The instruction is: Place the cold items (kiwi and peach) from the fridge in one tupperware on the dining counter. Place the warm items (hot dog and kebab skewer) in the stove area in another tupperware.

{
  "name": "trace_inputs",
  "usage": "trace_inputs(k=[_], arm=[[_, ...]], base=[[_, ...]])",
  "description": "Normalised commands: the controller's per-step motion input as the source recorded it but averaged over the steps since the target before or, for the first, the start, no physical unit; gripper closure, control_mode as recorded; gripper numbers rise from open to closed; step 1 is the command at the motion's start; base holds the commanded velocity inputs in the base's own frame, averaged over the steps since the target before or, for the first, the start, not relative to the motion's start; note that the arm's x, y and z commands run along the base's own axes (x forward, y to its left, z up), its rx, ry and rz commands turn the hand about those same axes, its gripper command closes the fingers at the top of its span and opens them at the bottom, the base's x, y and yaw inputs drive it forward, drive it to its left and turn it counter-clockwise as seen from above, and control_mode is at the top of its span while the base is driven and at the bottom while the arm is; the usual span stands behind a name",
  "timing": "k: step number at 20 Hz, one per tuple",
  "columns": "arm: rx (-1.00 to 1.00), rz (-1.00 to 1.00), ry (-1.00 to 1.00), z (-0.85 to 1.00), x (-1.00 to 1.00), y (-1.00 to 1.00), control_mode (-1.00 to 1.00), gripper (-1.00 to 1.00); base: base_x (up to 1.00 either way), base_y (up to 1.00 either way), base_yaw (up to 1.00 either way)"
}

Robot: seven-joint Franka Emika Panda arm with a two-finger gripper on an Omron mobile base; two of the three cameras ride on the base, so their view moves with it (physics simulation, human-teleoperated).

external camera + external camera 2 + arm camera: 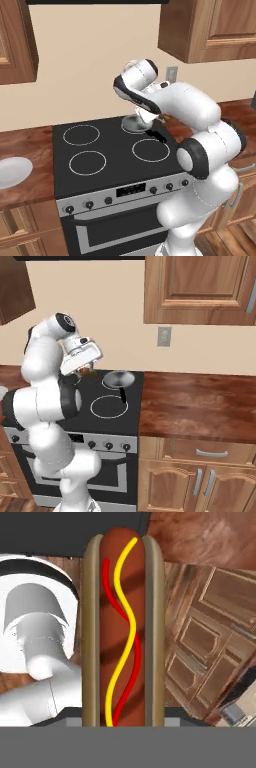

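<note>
Hot dog (pixel 123 632) gripped above the cooktop's (pixel 112 150) right edge.

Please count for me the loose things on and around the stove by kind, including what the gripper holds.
Hot dog, held in the gripper: 1
Grey pan on the cooktop: 1
White plate on the countertop to the left: 1
Total: 3

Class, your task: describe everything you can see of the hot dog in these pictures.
The hot dog is a reddish-brown sausage lying in a tan bun whose two halves flank it. Wavy lines of yellow and red sauce run along its length. In the hand view it stands lengthwise, close to the camera, held in the gripper above the stove area, lifted off any surface. From the base views only a small brown bit shows below the hand.
</note>
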Motion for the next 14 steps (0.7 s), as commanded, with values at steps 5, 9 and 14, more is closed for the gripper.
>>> trace_inputs(k=[5,9,14], arm=[[0.46,0.00,-1.00,0.00,-0.62,-0.47,-1.00,1.00],[0.46,0.00,-1.00,-0.01,-0.56,-0.33,-1.00,1.00],[0.38,0.05,-0.89,-0.37,-0.64,-0.24,-1.00,1.00]], base=[[0.00,0.00,0.00],[0.00,0.00,0.00],[0.00,0.00,0.00]])
